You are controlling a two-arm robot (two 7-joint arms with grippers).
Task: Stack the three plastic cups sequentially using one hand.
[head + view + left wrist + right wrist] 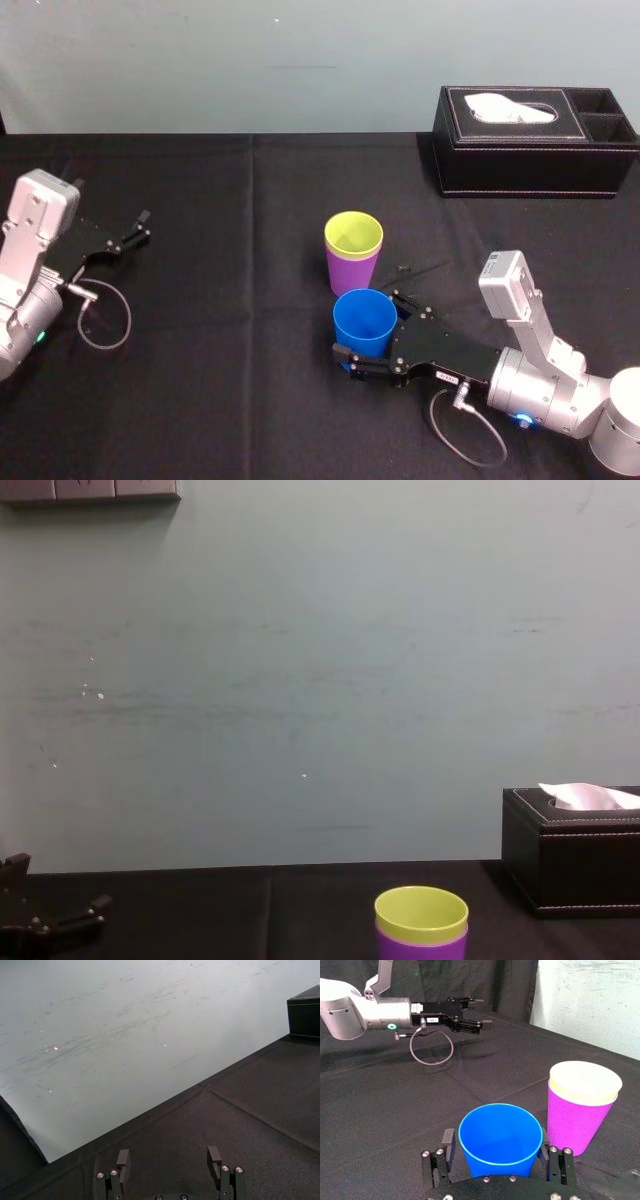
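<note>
The yellow-green cup (353,236) sits nested inside the purple cup (350,274), upright at the table's middle; in the chest view the yellow-green cup (421,912) tops the purple cup (420,948). Just in front of them stands the blue cup (364,320), upright on the cloth. My right gripper (375,330) straddles it, open, a finger on each side of the blue cup (500,1137), and a thin gap shows at one finger (448,1143). The purple cup (575,1122) stands close beside it. My left gripper (135,233) rests open at the far left, holding nothing.
A black tissue box (535,140) stands at the back right of the black-clothed table (230,380). A loose cable loop (105,325) hangs by the left arm. A pale wall (320,680) rises behind the table.
</note>
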